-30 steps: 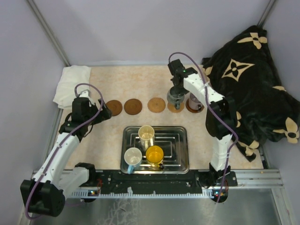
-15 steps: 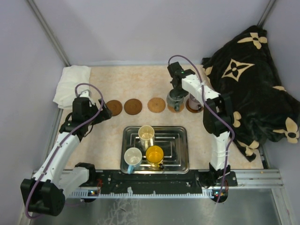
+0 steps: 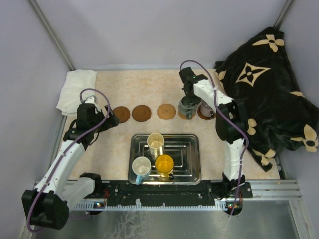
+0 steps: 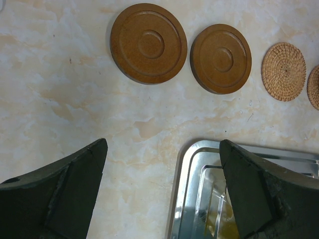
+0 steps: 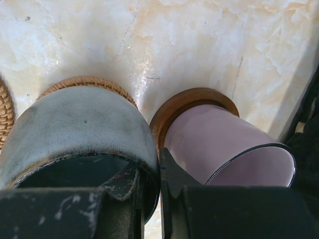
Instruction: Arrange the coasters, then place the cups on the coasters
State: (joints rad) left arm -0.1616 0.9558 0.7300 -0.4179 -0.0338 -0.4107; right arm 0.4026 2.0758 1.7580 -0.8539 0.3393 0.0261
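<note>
Three bare coasters lie in a row; the left wrist view shows two wooden ones and a woven one. The grey cup hangs over a woven coaster, with my right gripper shut on its rim, one finger inside. Right beside it the pale purple cup stands on a dark coaster. The cream, light blue and yellow-orange cups sit in the tray. My left gripper is open and holds nothing.
The steel tray lies near the front, its corner to the front right of my left gripper. A white cloth sits at the back left. A black patterned blanket fills the right side, close to the purple cup.
The right arm has shifted slightly, bringing the grey cup a little nearer over the woven coaster. The left arm has not moved.
</note>
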